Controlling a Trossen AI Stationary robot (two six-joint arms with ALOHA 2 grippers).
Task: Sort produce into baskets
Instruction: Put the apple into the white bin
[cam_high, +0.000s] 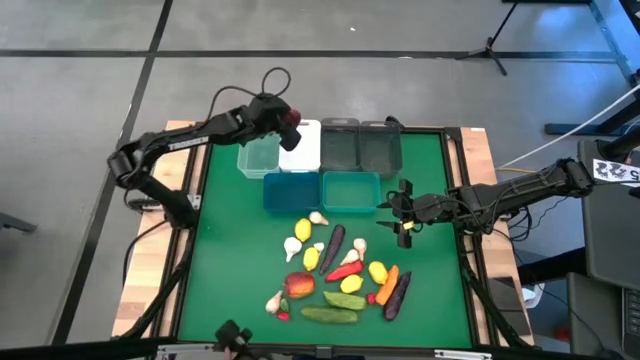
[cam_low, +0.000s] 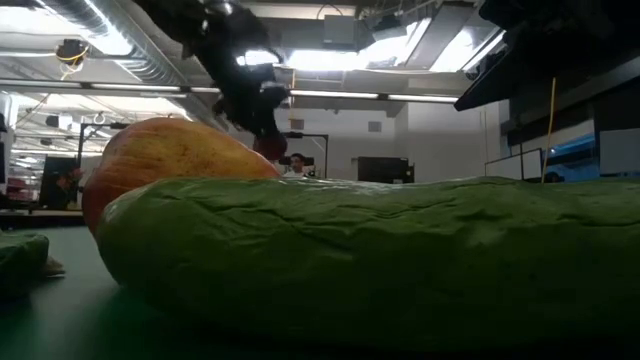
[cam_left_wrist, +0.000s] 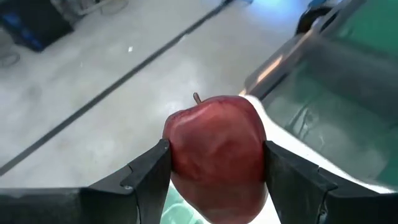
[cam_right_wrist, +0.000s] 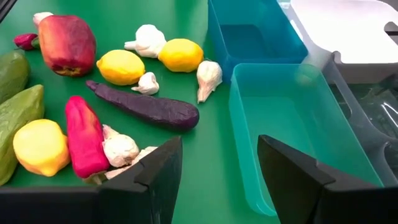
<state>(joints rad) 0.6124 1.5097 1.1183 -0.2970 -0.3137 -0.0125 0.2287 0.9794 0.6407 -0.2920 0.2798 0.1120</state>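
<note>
Produce (cam_high: 340, 275) is lying heaped on the green table (cam_high: 230, 250) below six baskets (cam_high: 322, 165) in the high view. In the left wrist view, the left gripper (cam_left_wrist: 217, 168) is pinching one red apple (cam_left_wrist: 216, 155) above the white bin (cam_high: 301, 150). In the right wrist view, the right gripper (cam_right_wrist: 219, 165) is hanging spread beside one teal basket (cam_right_wrist: 292, 130), three lemons (cam_right_wrist: 121, 66) showing.

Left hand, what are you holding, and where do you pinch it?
The left hand holds a red apple, pinched at its two sides. The right hand holds nothing.
</note>
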